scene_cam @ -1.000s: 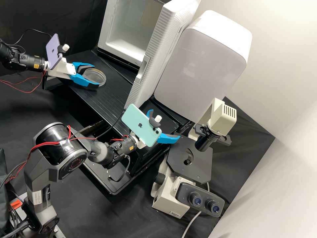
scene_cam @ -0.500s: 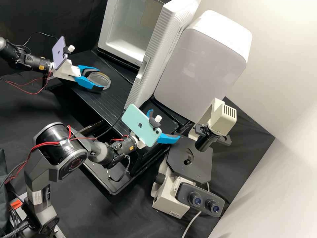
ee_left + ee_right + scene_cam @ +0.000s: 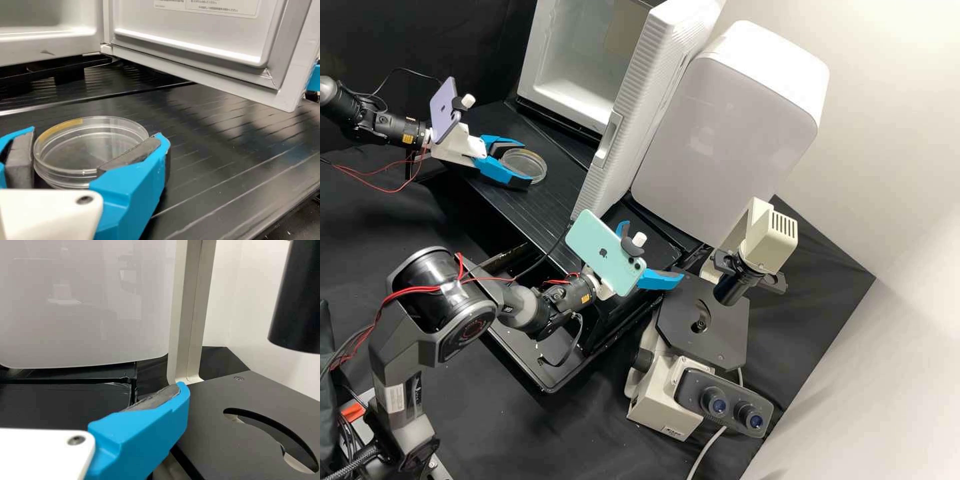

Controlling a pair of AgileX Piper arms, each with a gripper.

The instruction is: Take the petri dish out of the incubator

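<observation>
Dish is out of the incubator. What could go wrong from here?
The left pincer holds the petri dish only by its thin rim, so it could slip or the lid shift. The dish is low over the ribbed tray and might catch a ridge. The open incubator door is close; a swing could hit it.

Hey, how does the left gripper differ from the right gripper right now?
The left gripper holds the petri dish between its fingers; the right gripper has nothing at it that I can see. The left gripper is over the black tray before the open incubator; the right gripper is beside the microscope stage. The left gripper carries a purple phone, the right gripper a teal phone. Both share the same white-and-blue build.
</observation>
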